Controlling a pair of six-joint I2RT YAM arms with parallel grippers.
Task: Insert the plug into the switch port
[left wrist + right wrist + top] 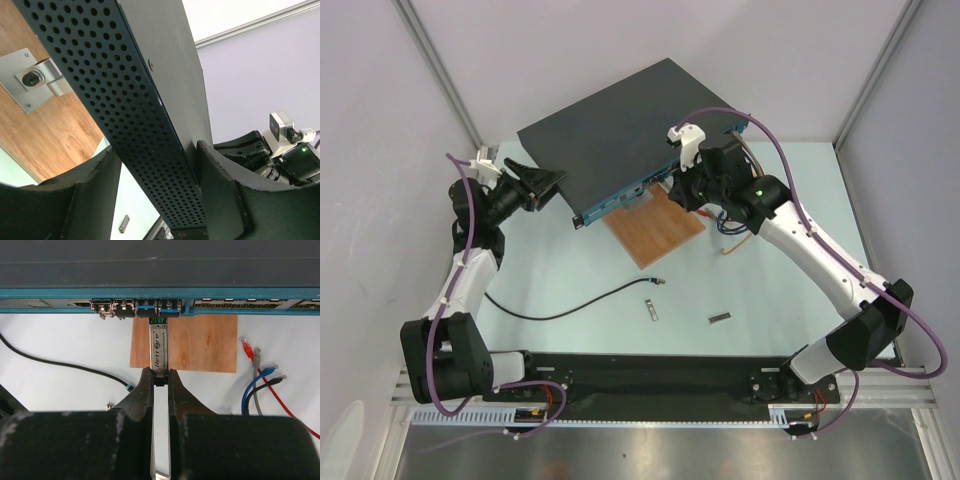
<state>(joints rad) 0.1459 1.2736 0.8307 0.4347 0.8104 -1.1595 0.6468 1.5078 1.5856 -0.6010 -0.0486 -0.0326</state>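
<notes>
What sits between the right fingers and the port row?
Right wrist view: a silver module, pinched by the right fingers, reaches the port row.

Illumination is bright, diffuse and overhead; shadows on the table (pixel 760 285) are faint and soft-edged. The metal strip (pixel 650 455) at the near edge shows dull glare.

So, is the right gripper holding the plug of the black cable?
No, the right gripper is shut on a silver transceiver module, while the plug lies on the table to its left.
</notes>
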